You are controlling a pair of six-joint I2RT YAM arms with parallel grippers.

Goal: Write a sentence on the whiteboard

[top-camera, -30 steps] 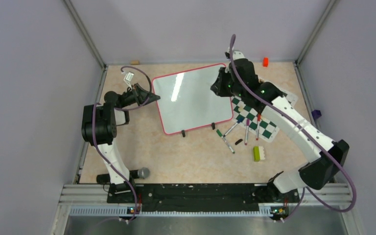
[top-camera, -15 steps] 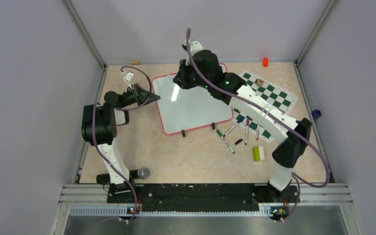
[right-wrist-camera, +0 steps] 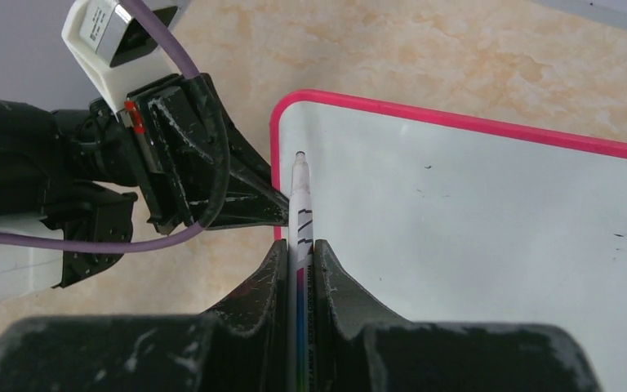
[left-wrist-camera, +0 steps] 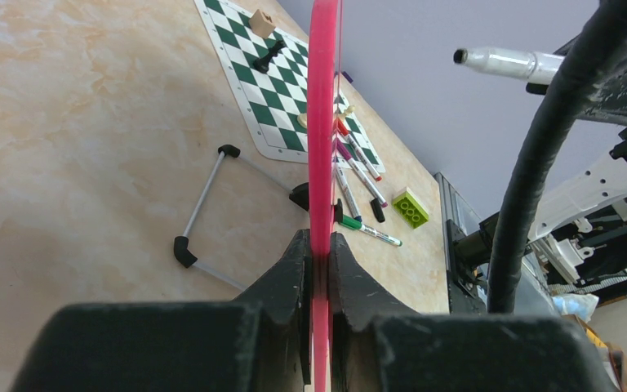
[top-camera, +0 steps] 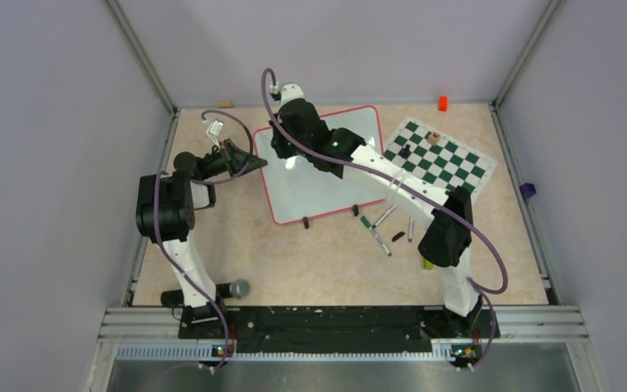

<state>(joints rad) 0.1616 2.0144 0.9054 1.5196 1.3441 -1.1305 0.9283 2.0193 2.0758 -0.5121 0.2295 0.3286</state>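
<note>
Okay, left to right. Left of centre in the top view, the left hand (top-camera: 251, 162) is closed on the left edge of the whiteboard (top-camera: 326, 184). Its wrist view confirms it: both fingers pinch the pink rim (left-wrist-camera: 323, 122), board seen edge-on. Bare surface (left-wrist-camera: 90, 122) and a wire stand (left-wrist-camera: 204, 204) show underneath, so this edge looks raised, not flat. The grip is probably there to brace the board against pen pressure.

The board sits upper middle of the top view, two black clips on its near edge. The right hand (top-camera: 284, 149) reaches across to the board's upper-left corner, clamped on a marker (right-wrist-camera: 300, 204) with the tip pointing forward and apparently uncapped. The tip is held clear of the white face near the corner, not touching it. It's a sensible start spot for a first line.

No sentence shows on the board, only a few tiny specks at the right of the right wrist view. Writing not begun, by my read.

Right of the board are loose markers (top-camera: 392, 224), and a chess mat (top-camera: 445, 159) at upper right, not involved.
</note>
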